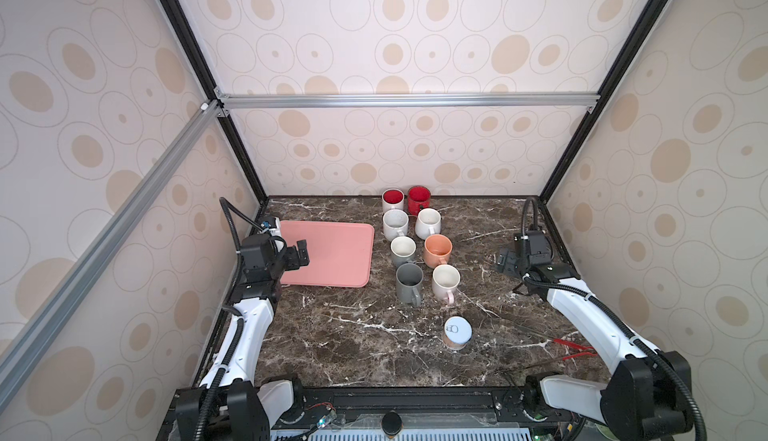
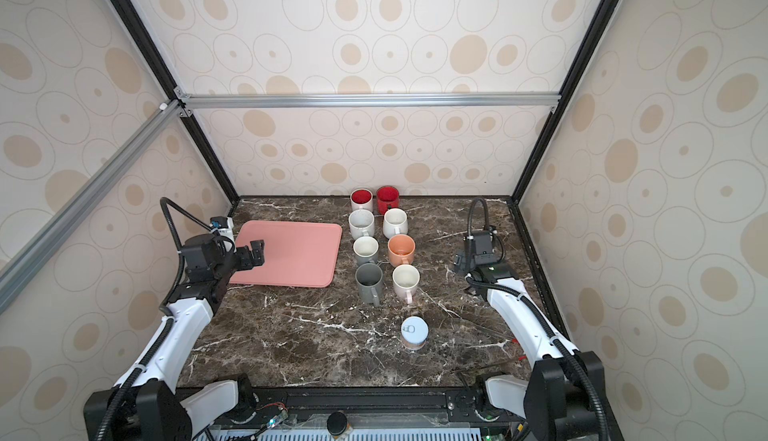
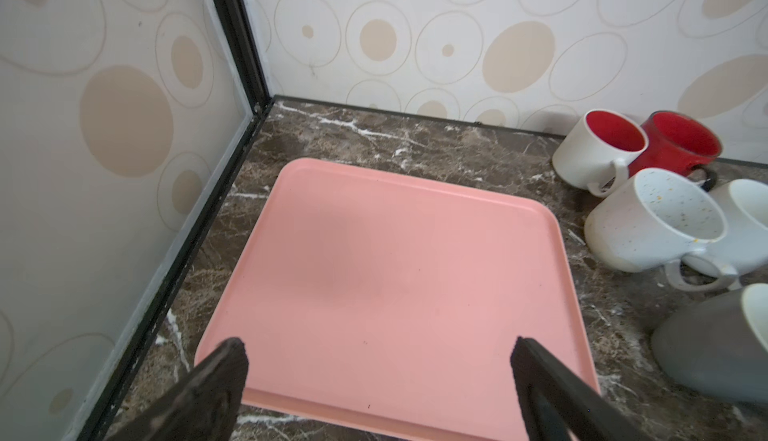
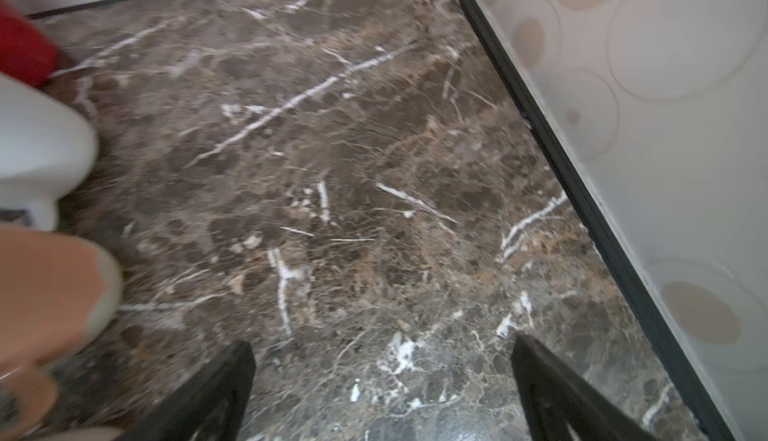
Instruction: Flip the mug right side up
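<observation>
The upside-down peach ceramic mug with a pale-blue base [image 1: 457, 332] stands mouth-down, its axis vertical, on the dark marble tabletop [image 1: 353, 356] at seven o'clock from the nearer right gripper [image 1: 503, 262], which gapes empty like the left gripper [image 1: 302, 252].

Upside-down mug [image 1: 457, 332], pale blue base turned up and marked with a small dark emblem, peach-toned band at the rim end against the marble tabletop [image 1: 353, 347]. Stands alone in the near half of the scene, slightly right of centre, clear of the cream upright mug [image 1: 445, 280] farther back.
</observation>
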Tool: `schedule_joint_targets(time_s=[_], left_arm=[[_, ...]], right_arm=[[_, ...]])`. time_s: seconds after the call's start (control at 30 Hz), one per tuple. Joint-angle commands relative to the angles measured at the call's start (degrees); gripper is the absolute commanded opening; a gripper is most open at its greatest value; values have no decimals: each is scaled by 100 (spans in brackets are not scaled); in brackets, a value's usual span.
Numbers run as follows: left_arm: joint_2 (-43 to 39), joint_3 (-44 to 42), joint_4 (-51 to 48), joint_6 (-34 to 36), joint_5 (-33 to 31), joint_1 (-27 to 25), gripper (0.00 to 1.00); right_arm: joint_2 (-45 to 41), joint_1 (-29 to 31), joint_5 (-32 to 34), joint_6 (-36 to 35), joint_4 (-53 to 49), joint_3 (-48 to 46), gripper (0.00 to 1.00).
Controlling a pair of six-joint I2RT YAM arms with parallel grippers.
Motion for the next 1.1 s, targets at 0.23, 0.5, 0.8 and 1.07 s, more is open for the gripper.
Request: schedule_joint_targets(time_s=[0.23,0.5,0.8,1.07], left_arm=[[526,-1215,2605,143,-127,118,100],[1094,-2058,4372,-95,-135,118,100],[1758,-2735,6589,-201,-128,85,100],[2227,-2704,7184,-266,26,-98,100]], right_arm=[[-487,-189,-342,-737,2940,-1748,100],[-105,-185,-624,-1133,4544,-2350,100],[516,-189,-815,-1300,5583,-2548,100],[428,-185,-975,-1519,5813,-2691,100]])
